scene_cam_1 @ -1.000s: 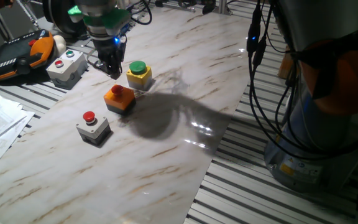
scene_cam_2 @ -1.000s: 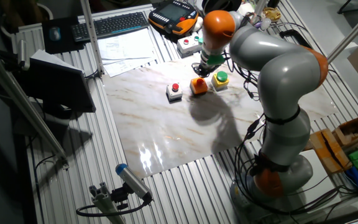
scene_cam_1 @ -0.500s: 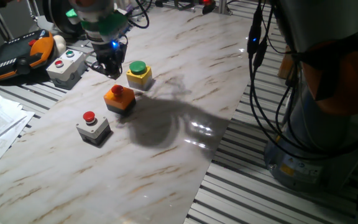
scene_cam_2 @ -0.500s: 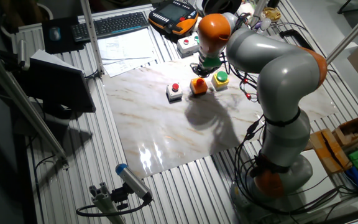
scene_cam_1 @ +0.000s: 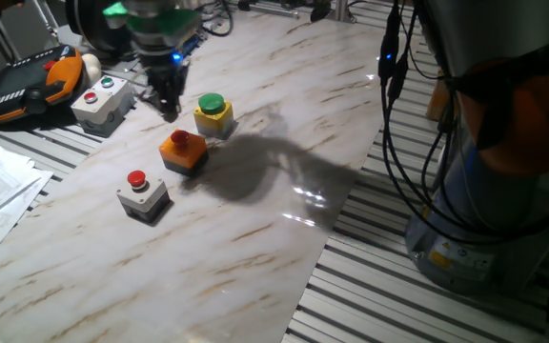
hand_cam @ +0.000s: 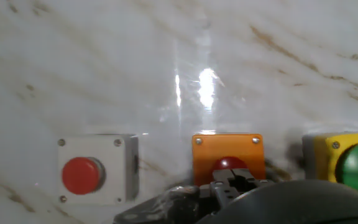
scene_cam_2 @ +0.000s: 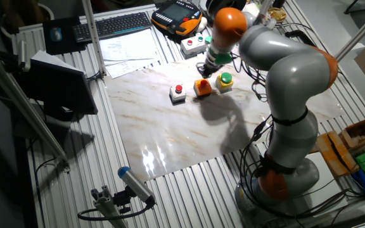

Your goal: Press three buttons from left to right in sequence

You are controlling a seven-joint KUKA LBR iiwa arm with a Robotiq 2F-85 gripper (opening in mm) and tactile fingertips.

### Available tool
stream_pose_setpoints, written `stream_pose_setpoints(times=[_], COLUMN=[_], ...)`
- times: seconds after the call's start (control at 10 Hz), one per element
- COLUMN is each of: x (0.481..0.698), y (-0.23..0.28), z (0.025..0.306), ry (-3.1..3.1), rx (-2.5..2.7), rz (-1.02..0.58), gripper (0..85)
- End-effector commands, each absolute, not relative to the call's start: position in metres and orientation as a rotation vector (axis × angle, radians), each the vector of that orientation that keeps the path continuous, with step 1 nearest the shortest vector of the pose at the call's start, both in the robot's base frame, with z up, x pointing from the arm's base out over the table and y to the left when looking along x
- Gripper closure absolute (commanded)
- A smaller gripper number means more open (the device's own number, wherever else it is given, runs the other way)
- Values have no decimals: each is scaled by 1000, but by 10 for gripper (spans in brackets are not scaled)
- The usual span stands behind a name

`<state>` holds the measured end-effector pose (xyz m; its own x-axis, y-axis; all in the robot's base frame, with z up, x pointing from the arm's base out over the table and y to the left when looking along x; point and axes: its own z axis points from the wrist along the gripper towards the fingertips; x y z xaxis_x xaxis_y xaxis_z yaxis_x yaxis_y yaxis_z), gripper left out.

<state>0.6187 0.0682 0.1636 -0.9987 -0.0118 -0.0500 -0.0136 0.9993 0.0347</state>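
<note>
Hand [scene_cam_1: 168, 103] hangs over the far edge of the button row, tips pointing down, apart from everything on the white marble-pattern worktop [scene_cam_1: 255, 238]. It carries nothing. Finger state: fully shut; the hand view shows the tips drawn together at the bottom of frame, with no open span between them.

The three targets sit in a diagonal line:
- grey square box with red round cap [scene_cam_1: 142, 193], the leftmost in hand view [hand_cam: 96, 169]
- orange square box with red round cap [scene_cam_1: 182, 151], the middle one [hand_cam: 228, 159]
- yellow square box with green round cap [scene_cam_1: 213, 111], the rightmost [hand_cam: 347, 163]

Key relation: in hand view the orange box sits low, a little right of centre, straight ahead of the tips, with the grey box off to the left and the yellow box cut by the right edge. So the hand is lined up with the middle button, just behind it and above it. From the fixed views it looks level with the gap between the orange and yellow boxes, on the far side.

Judgement: which press comes next can't be read from this. If the orange one, it's a short move forward and down. If the grey one, traverse left along the row first.

The larger grey two-button box [scene_cam_1: 102, 100] sits off the marble, behind the hand; not a target.
</note>
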Motion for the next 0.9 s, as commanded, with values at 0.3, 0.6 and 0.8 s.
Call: stream_pose_setpoints(times=[0.3, 0.6, 0.8], x=[617, 611, 610], y=[127, 155, 165], z=[161, 150, 142], ry=[3083, 3082, 3077], rx=[57, 93, 107], rz=[30, 62, 53], gripper=[843, 843, 843])
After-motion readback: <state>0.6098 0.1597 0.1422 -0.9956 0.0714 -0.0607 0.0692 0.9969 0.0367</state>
